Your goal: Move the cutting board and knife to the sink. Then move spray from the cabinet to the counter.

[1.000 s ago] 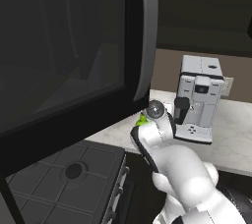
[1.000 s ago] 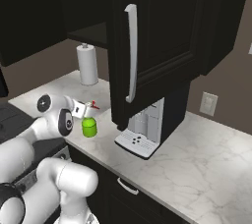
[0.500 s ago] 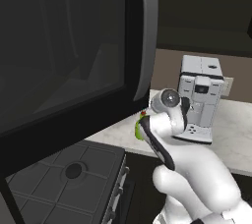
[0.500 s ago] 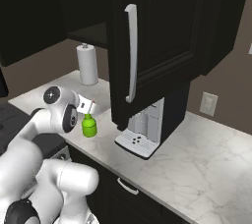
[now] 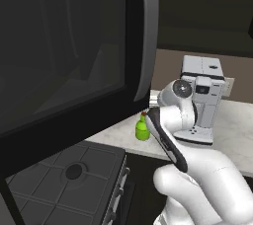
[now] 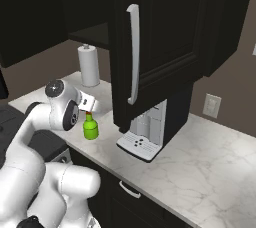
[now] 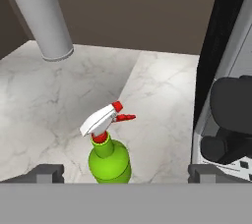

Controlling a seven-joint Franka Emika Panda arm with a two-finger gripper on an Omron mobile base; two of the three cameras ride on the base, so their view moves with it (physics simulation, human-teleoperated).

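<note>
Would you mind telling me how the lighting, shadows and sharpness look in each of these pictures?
Left base view: a dark glossy panel takes the left half, with faint reflections; the spray is small but sharp. Right base view: even light, dark cabinet door with little detail, and a soft shadow under it on the counter. Hand view: sharp, flat light on the marble, no glare.

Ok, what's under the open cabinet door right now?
A coffee machine stands under the cabinet door on the counter; the door covers its top. The spray stands beside it, left.
</note>
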